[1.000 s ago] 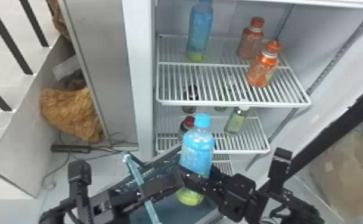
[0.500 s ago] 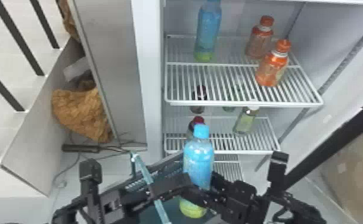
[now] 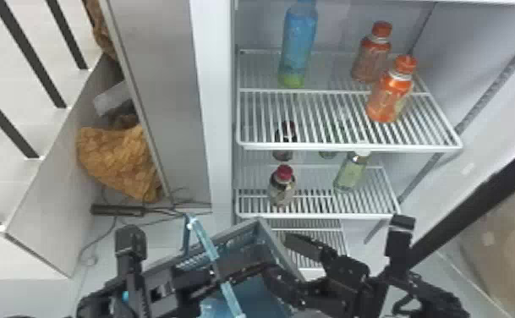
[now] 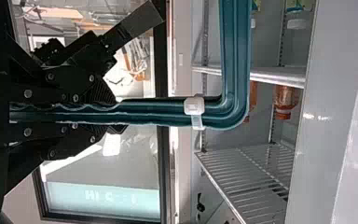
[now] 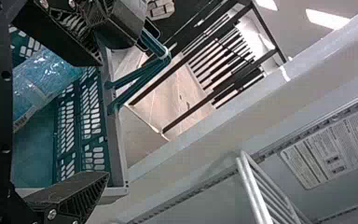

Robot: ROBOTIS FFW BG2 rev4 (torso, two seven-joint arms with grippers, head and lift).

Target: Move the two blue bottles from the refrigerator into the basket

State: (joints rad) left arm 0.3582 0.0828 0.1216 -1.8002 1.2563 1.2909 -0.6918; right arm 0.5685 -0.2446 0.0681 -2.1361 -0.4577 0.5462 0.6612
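Left jaws: clenched, folks. We've got the left gripper (image 3: pixel 222 275) grasping the basket handle (image 4: pixel 235 46), between 6 and 7 o'clock in the head view.
Right jaws: released and spread well apart. We see the right gripper (image 3: pixel 275 258) over at about 6 o'clock, by the basket.
Basket: we find it (image 5: pixel 116 158) towards 6 to 7 o'clock in the head view, just in front of the fridge.
Blue bottle in the basket: yep, we can see this one (image 5: pixel 42 79) inside, leaning over, partly hidden behind the right arm's black parts in the right wrist view.
Blue bottle on the shelf: we spot the other one (image 3: pixel 298 38) standing upright on the upper shelf (image 3: pixel 349 148), a bit past 12 o'clock.
Orange bottles: two of 'em, the rear one (image 3: pixel 370 61) between 1 and 2 o'clock and the front one (image 3: pixel 387 97) at 2, both on that same upper shelf.
Lower shelf: our red-capped bottle (image 3: pixel 282 190) is at about 5 o'clock near the middle, and the white-capped one (image 3: pixel 351 171) at 3.
Outside the fridge: we've got brown crumpled stuff (image 3: pixel 116 160) at 9 o'clock.
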